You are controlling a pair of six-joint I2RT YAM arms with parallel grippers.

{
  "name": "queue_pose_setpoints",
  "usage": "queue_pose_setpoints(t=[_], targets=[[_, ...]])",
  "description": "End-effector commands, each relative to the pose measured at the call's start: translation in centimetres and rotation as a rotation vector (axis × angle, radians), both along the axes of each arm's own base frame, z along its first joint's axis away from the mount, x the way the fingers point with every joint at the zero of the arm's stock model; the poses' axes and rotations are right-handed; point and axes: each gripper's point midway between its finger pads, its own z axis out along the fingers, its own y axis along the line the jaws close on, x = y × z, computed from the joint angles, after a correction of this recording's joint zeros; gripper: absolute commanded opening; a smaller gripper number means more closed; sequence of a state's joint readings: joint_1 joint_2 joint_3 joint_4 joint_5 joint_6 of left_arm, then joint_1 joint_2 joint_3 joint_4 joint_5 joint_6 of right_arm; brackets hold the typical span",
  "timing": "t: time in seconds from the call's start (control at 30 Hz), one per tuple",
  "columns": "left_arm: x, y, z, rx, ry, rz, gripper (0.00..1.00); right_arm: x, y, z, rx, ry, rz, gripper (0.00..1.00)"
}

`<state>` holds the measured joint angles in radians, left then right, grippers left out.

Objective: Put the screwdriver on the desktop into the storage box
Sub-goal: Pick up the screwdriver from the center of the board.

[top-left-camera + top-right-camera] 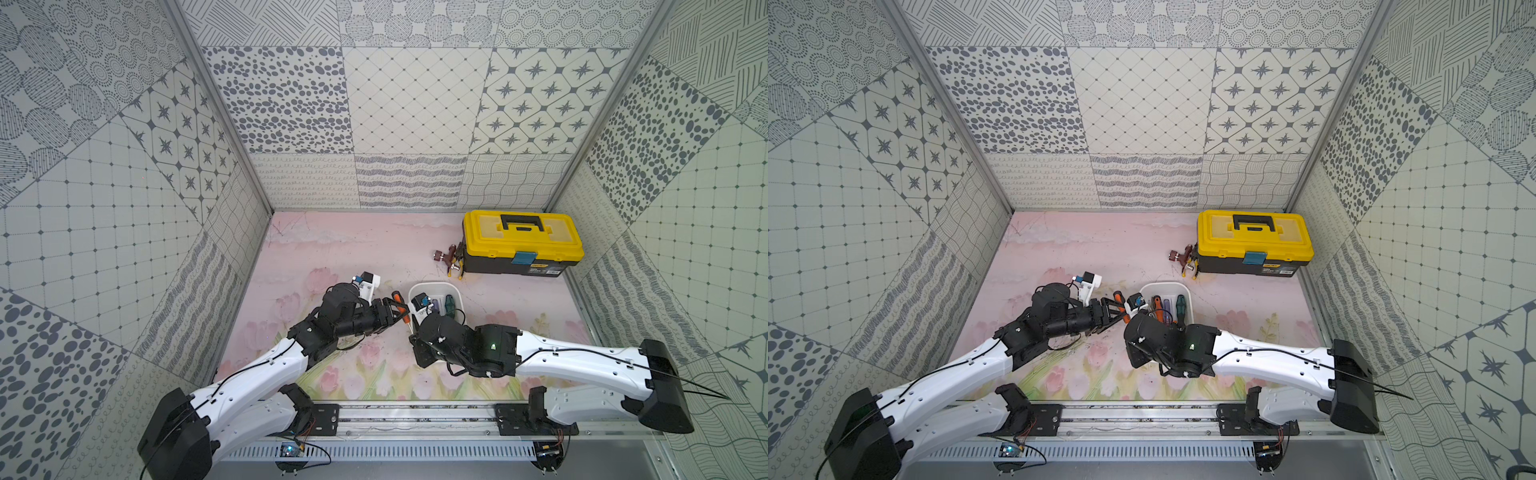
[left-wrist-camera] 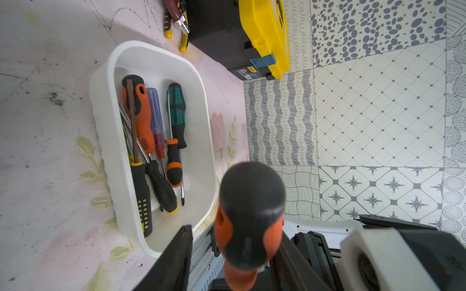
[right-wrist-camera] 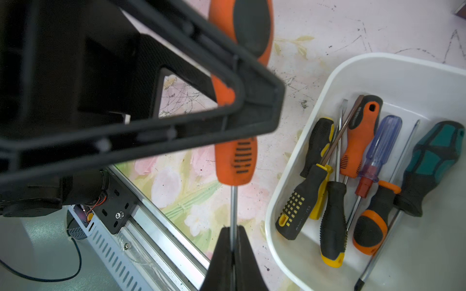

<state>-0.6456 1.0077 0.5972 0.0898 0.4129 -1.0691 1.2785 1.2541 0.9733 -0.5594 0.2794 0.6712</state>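
An orange-and-black screwdriver [image 1: 400, 306] hangs just above the desktop [image 1: 353, 249], beside the left rim of the storage box [image 1: 432, 285]. My right gripper [image 3: 233, 228] is shut on its thin metal shaft. My left gripper [image 2: 235, 231] stands around the thick handle [image 2: 249, 214]. One finger lies against the handle, while daylight shows between the handle and the other finger [image 2: 181, 252]. The white storage box [image 2: 108, 151] holds several other screwdrivers [image 2: 151, 141]. In both top views the right wrist covers the box's near end.
A yellow-lidded black toolbox [image 1: 521, 237] stands at the back right, with pliers and a reddish tool [image 1: 451, 259] against its left side. The metal rail [image 1: 415, 419] runs along the front edge. Patterned walls enclose the other three sides.
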Motion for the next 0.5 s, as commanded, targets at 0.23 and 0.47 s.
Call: queue_pose_setpoints(t=[0.23,0.47], targets=[[0.6,1.0,-2.6,0.155,0.011,0.029,0.2,0.1,0.6,1.8,0.007,-0.066,0.015,0.0],[0.7,1.1,-2.7,0.155,0.011,0.041,0.0,0.1,0.1,2.1,0.023,-0.073,0.0,0.0]])
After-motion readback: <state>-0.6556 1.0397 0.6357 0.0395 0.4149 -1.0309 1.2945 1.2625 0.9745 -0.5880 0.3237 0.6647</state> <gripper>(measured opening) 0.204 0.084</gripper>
